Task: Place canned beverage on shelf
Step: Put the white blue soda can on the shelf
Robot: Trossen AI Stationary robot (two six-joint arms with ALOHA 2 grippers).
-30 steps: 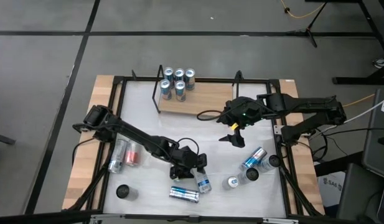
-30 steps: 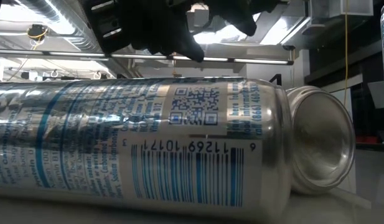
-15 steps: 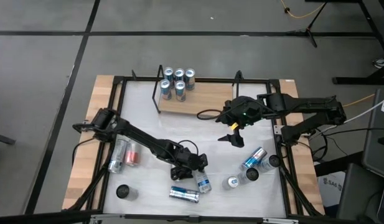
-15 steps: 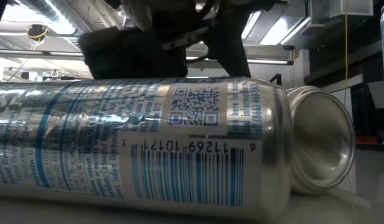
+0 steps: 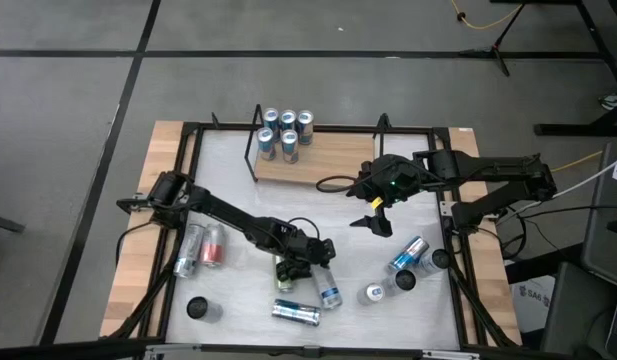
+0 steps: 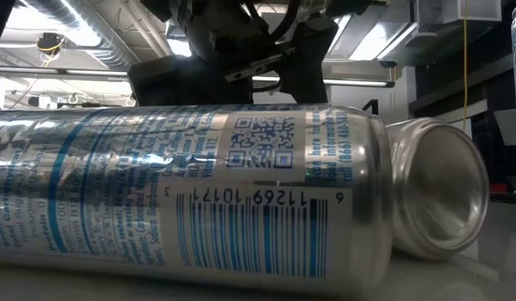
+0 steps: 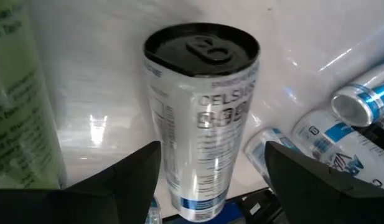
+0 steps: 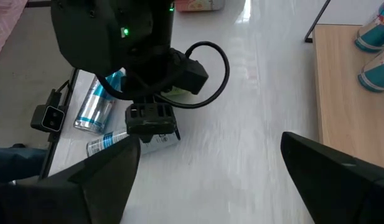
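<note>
A silver canned beverage with a black top (image 7: pixel 201 118) lies on its side on the white table, near the middle front (image 5: pixel 328 290). My left gripper (image 7: pixel 211 149) is open and slants down over it, one finger on either side of the can's body (image 5: pixel 306 262). A green can (image 7: pixel 17 93) lies close beside it. The shelf (image 5: pixel 323 160), a light wooden board with black wire ends, stands at the far middle with several cans (image 5: pixel 285 132) upright on its left end. My right gripper (image 5: pixel 378 222) hangs open above the table, right of centre, with nothing between its fingers. My left gripper straddles the lying can's body (image 7: pixel 179 162) from above and slanting, its fingers (image 7: pixel 139 177) along the can's two sides. The can rests on the table. Whether the fingers touch the can, I cannot tell.
A silver-blue can (image 5: pixel 296 313) lies at the near edge and fills the low view (image 6: pixel 182 192). Two cans (image 5: pixel 200 248) lie at the left, a black-topped one (image 5: pixel 198 308) stands near the front left, and several more (image 5: pixel 408 268) sit at the right.
My left gripper has come down and slightly toward the table's far side onto the lying can, still equally open. In the low view, the can's end behind the big can has shifted a little toward the right.
</note>
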